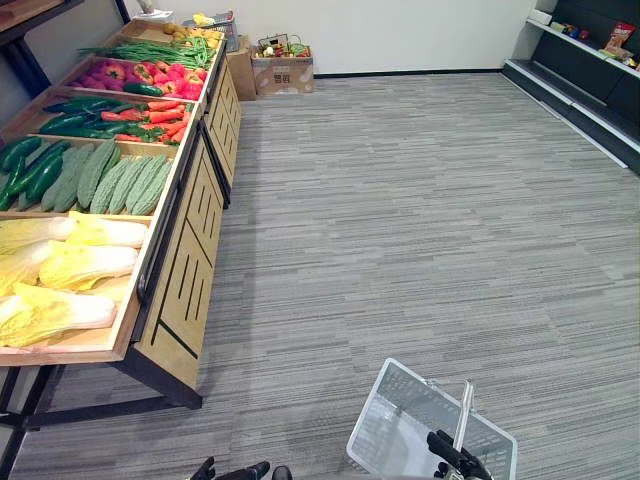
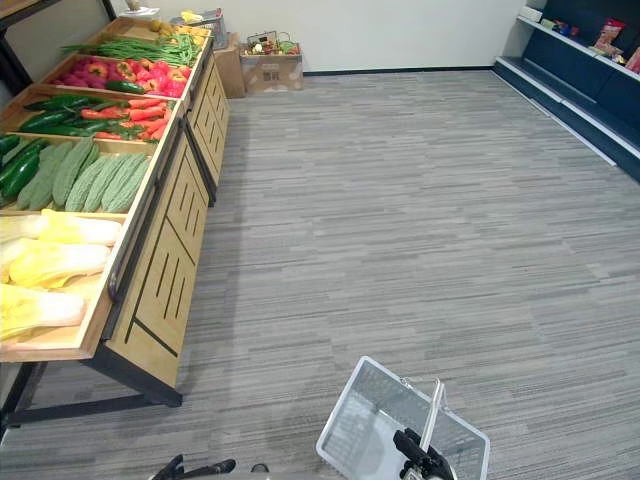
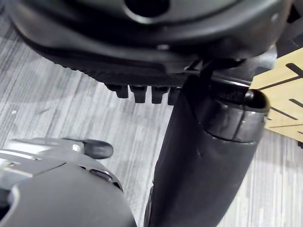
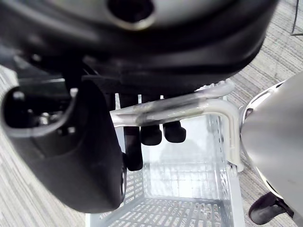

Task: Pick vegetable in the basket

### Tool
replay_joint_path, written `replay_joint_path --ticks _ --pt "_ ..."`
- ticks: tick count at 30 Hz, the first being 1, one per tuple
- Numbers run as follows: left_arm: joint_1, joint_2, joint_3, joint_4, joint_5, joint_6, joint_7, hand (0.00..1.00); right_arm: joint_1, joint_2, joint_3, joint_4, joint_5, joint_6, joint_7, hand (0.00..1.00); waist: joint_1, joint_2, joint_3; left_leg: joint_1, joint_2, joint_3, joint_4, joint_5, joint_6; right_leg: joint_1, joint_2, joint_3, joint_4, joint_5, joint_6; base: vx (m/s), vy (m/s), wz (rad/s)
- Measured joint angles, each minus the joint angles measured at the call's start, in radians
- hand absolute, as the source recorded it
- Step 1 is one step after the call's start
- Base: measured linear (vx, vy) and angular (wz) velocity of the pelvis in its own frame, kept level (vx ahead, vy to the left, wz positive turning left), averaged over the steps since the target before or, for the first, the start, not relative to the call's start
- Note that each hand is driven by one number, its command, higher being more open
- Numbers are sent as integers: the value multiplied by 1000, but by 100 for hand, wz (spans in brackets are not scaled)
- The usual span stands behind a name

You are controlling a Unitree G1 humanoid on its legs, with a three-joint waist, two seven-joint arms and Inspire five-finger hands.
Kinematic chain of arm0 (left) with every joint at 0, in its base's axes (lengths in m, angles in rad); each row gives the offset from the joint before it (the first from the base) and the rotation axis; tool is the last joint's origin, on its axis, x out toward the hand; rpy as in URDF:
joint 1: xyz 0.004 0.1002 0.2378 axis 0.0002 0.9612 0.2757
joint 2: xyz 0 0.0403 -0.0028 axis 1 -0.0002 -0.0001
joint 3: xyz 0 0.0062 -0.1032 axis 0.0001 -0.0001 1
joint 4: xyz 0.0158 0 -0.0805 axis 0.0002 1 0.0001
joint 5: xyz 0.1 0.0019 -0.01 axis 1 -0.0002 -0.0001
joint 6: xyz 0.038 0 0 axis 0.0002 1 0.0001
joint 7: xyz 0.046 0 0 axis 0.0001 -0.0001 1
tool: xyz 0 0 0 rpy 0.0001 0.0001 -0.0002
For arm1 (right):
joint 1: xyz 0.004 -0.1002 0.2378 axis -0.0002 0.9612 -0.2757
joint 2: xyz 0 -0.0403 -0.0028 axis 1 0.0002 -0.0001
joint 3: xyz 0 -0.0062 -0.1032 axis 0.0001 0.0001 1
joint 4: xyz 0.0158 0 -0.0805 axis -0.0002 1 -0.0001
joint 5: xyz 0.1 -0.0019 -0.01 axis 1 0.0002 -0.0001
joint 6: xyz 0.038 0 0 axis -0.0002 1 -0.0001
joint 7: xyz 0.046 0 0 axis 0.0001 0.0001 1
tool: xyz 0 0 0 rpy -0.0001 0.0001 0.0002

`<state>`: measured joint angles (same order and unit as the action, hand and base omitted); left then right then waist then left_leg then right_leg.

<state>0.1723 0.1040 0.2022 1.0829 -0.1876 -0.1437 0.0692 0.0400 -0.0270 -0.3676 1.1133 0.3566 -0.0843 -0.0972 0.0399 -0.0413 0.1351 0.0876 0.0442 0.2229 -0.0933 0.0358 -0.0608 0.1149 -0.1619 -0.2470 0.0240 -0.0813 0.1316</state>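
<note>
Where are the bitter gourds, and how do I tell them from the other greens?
Look at the long wooden produce stand on the robot's left. Just beyond the pale yellow cabbages at its near end lie the bitter gourds. They are light green with ridged, bumpy skin, unlike the smooth dark cucumbers beside them.

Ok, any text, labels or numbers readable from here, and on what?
Cardboard box by the far wall: dark print on its front, too small to read.
Packets on the right shelf: print too blurred to read.
Stand and basket: no text seen.
</note>
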Motion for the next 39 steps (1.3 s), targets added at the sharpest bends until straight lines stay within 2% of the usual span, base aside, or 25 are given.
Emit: replay_joint_path --ticks 3,5,7,8,9,12,13,14,15,17,18,19,21,22,23,24,25,26,28,30,33,35,36,37,39 --pt "-1 5 -27 -5 1 1 -3 100 5 1 -70 -29 10 -3 -1 0 -4 -3 14 26 -47 -29 0 -59 40 -62 -69 17 201 -71 63 34 90 -6" --pt "1 3 -51 -7 1 0 -2 100 11 -2 -97 -69 40 -17 -4 0 -6 19 31 59 -46 -39 6 -67 55 -161 -94 56 461 -50 79 57 121 6" --pt "4 15 -62 -8 2 2 -4 100 17 7 -109 -90 40 -24 -2 0 -13 24 48 90 -41 -57 33 -90 77 -220 -107 85 643 6 29 90 114 24" --pt "3 25 -61 -10 2 3 -4 100 23 20 -115 -90 40 -26 -1 0 -18 4 50 106 -37 -79 46 -116 90 -237 -108 86 708 -22 13 112 -8 44" --pt "1 34 -60 -10 3 4 -4 100 36 32 -112 -90 38 -25 2 0 -19 -8 51 109 -30 -104 57 -134 93 -259 -89 81 722 -96 7 130 -32 50" --pt "-3 27 -59 -10 3 16 -2 100 44 39 -111 -73 39 -11 4 0 -34 5 56 111 8 -149 72 -160 93 -317 -3 79 604 -144 -14 239 -92 50" --pt "-3 17 -59 -10 4 19 -1 100 43 39 -114 -67 42 -6 4 0 -49 27 69 123 40 -168 74 -180 81 -358 54 81 465 -126 -23 290 -143 41" --pt "-3 14 -59 -10 4 19 -1 100 45 39 -114 -66 42 -5 2 0 -52 34 74 132 52 -171 74 -189 74 -374 72 81 398 -97 -28 398 -224 42" --pt "-3 12 -58 -10 8 20 -1 100 55 38 -113 -67 43 -6 3 0 -57 36 76 153 62 -177 74 -208 54 -395 91 87 238 -8 -29 321 -199 23" --pt "4 21 -46 -9 27 21 -1 100 66 38 -116 -68 44 -2 2 0 -64 14 67 192 56 -185 75 -251 27 -420 90 101 91 99 -23 478 -317 35" --pt "2 13 -29 -3 32 21 2 100 77 35 -122 -65 44 1 1 0 -77 12 60 222 67 -205 79 -273 16 -419 93 108 130 208 -67 651 -408 46" --pt "-10 -5 -19 7 35 21 3 100 73 27 -130 -64 44 2 0 0 -81 50 52 229 99 -214 100 -273 14 -434 118 92 206 175 -122 586 -338 31" --pt "-21 -29 -15 5 37 12 4 100 63 30 -147 -74 44 0 1 0 -80 76 47 223 128 -216 154 -254 -17 -444 139 80 284 104 -152 530 -284 5" --pt "-30 -39 -1 0 42 12 2 100 62 32 -157 -77 41 1 8 0 -79 83 42 202 148 -232 256 -227 -61 -418 158 70 317 45 -175 561 -299 3" --pt "-33 -44 8 -4 42 11 1 100 63 32 -157 -76 41 2 9 0 -78 83 41 178 155 -242 328 -216 -80 -398 165 67 310 31 -182 638 -334 10" --pt "-41 -48 25 -15 40 6 1 100 65 32 -150 -77 39 3 9 0 -80 81 41 107 163 -265 506 -172 -123 -347 175 60 281 11 -188 397 -202 12" --pt "-45 -53 38 -22 38 5 1 100 67 32 -139 -77 40 4 6 0 -79 81 42 60 168 -271 611 -129 -133 -313 183 58 256 7 -194 572 -262 8" --pt "-45 -60 67 -40 20 0 -1 100 74 31 -118 -77 41 4 4 0 -75 74 47 -40 192 -259 862 -77 -153 -223 203 59 185 3 -205 555 -221 -1" --pt "-45 -64 91 -52 12 -1 -6 100 74 31 -117 -77 42 5 4 0 -72 69 49 -109 227 -192 1039 -102 -136 -132 220 66 124 1 -220 484 -162 -10" --pt "-47 -76 109 -78 -11 -4 -5 100 65 34 -118 -75 42 5 5 0 -56 60 54 -181 269 -67 1123 -197 -89 -10 226 97 50 -1 -225 392 -70 -27" --pt "-69 -84 126 -80 -28 -7 -8 100 40 33 -119 -57 41 5 6 0 -40 47 63 -236 265 14 976 -288 -78 64 194 125 13 -1 -224 270 81 -30" --pt "-78 -81 121 -81 -38 -9 -8 100 38 38 -121 -54 41 4 7 0 -41 29 72 -243 226 33 685 -281 -69 96 140 130 19 -29 -179 204 208 -13" --pt "-78 -83 113 -79 -37 -9 -7 100 46 31 -120 -55 41 4 7 0 -42 39 66 -242 206 23 529 -207 -52 103 130 129 23 -54 -141 250 286 -3" --pt "-79 -92 98 -72 -45 -3 -7 100 55 20 -120 -47 39 2 8 0 -41 66 59 -244 190 -12 432 -85 -32 112 125 133 28 -90 -104 245 244 16" --pt "-81 -65 79 -68 -42 -2 -3 100 65 36 -110 -38 39 9 10 0 -46 29 49 -221 130 -13 365 -68 -19 102 75 126 43 -97 -90 200 165 30"
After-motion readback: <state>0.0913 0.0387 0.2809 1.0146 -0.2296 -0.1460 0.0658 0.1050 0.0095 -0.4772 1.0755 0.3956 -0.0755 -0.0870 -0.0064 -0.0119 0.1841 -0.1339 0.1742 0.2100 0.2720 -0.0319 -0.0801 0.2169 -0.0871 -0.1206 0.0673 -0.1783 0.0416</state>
